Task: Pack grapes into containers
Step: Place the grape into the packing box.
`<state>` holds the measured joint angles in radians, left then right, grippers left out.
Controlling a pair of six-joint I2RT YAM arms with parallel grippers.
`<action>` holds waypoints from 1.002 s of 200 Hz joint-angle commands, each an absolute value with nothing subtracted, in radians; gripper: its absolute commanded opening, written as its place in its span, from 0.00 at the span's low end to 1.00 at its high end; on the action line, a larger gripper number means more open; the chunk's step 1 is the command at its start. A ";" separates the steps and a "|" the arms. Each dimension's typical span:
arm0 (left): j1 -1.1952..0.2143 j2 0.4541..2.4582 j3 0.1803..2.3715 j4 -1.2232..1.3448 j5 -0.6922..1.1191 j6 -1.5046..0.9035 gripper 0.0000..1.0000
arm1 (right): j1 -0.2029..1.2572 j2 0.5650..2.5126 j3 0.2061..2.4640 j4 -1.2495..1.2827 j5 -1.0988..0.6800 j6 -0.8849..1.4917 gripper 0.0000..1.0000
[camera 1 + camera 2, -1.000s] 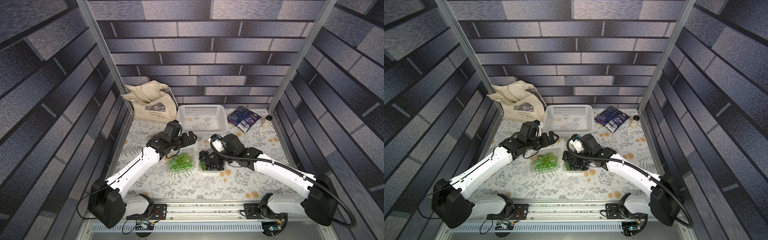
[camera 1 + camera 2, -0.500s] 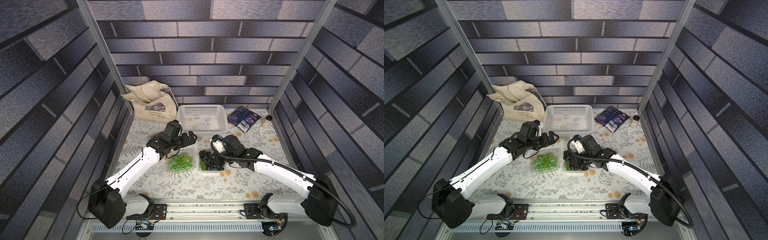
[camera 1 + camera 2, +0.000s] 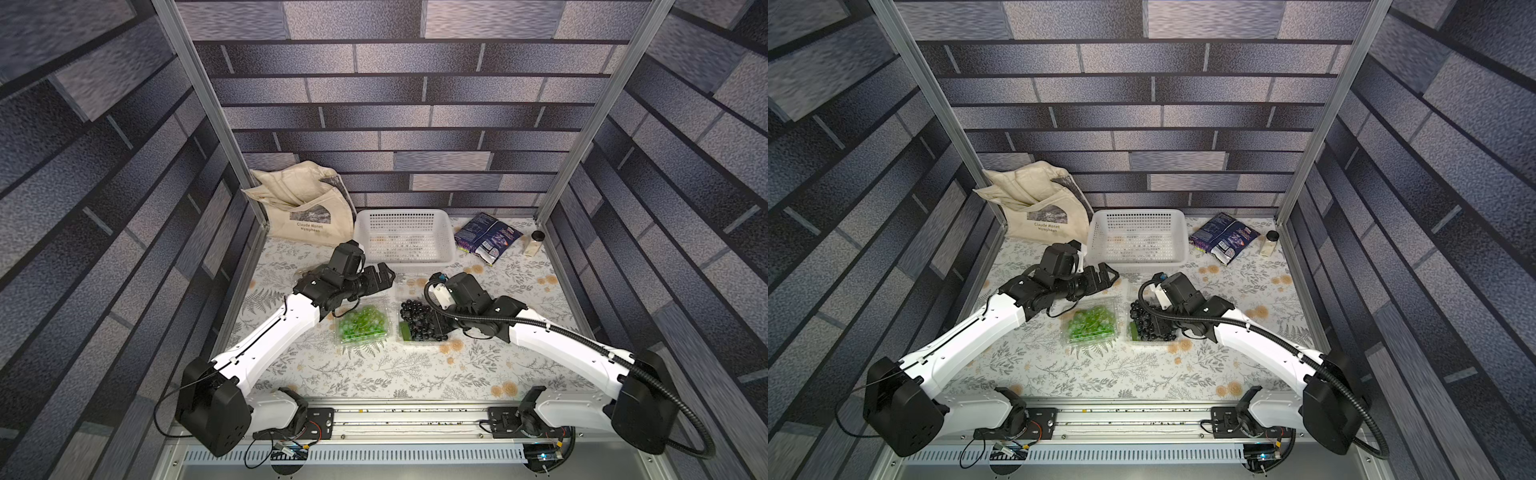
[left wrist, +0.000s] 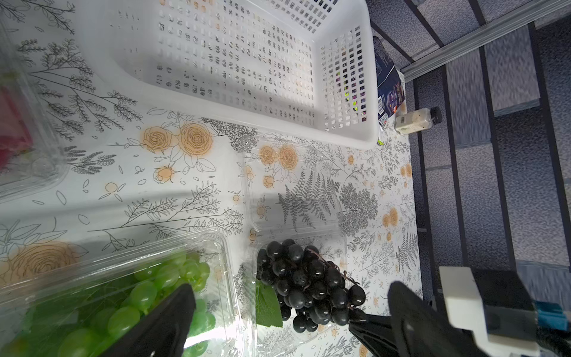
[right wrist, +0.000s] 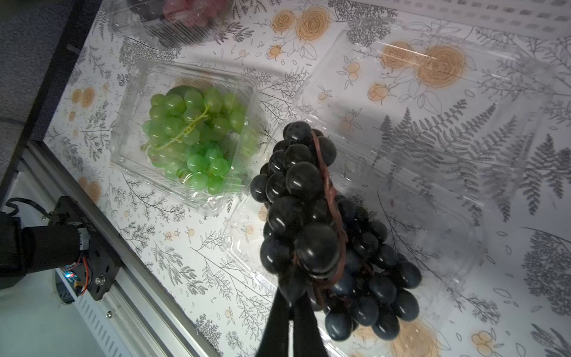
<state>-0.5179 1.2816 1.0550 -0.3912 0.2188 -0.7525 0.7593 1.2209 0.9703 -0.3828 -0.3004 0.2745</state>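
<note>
The right gripper (image 5: 290, 312), pinched shut on the stem end of the dark grapes (image 5: 309, 216), has shifted slightly. The bunch now lies stretched longer across its open container (image 5: 463, 222) and looks nearly settled, so release is probably next. The left gripper (image 3: 384, 277) still hovers wide open and empty near the flat lid. Green grapes (image 3: 360, 324) sit boxed just beside, and a red bunch (image 5: 191, 12) is boxed too. The white basket (image 3: 403, 243) stands near the lid; nothing seems to block the way.
</note>
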 commanded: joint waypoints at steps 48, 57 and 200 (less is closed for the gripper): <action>-0.532 1.254 1.037 -0.400 0.192 -0.762 1.00 | 0.788 1.247 0.911 -0.290 -0.333 0.317 0.00; -0.532 1.253 1.037 -0.403 0.190 -0.761 1.00 | 0.788 1.250 0.902 -0.281 -0.331 0.321 0.00; -0.537 1.284 1.047 -0.387 0.204 -0.760 1.00 | 0.785 1.253 0.903 -0.516 -0.050 0.310 0.00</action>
